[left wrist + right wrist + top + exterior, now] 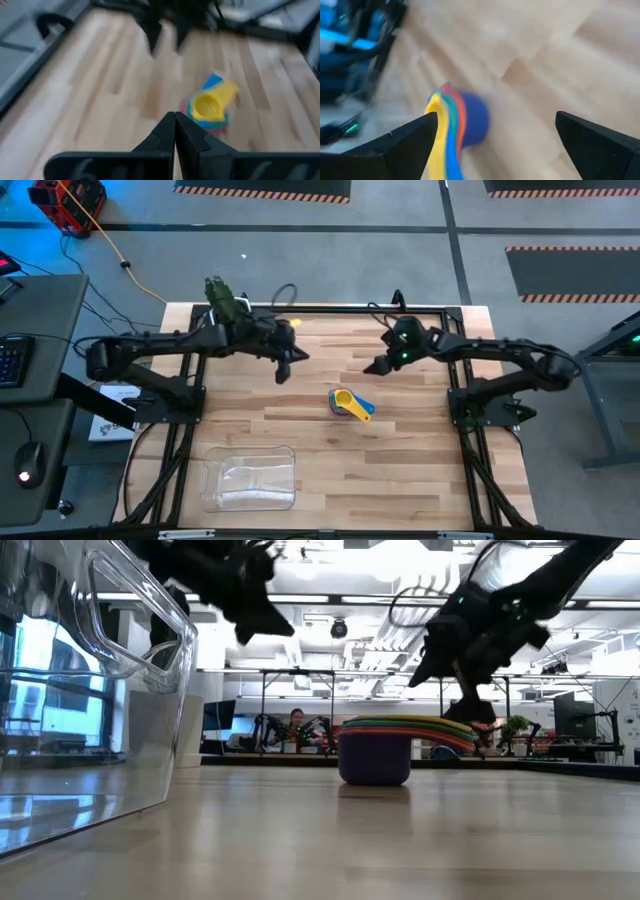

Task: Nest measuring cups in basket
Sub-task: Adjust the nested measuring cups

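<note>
The measuring cups [349, 404] sit nested in one stack on the table's middle, yellow on top, purple outermost, handles fanned toward the right; they also show in the low view [385, 745], the left wrist view [210, 104] and the right wrist view [456, 122]. The clear basket [250, 478] rests on its base near the table's near-left edge, and its wall fills the low view's left [120, 680]. My left gripper [283, 370] hangs shut above the table, left of the stack and farther back. My right gripper [376, 366] hangs open, right of the stack and farther back.
Bare wooden table lies between the stack and the basket. A green toy [222, 296] stands at the far-left edge by the left arm. The arms' black frame rails run along the table's sides. A person sits in the room far behind the table [296, 726].
</note>
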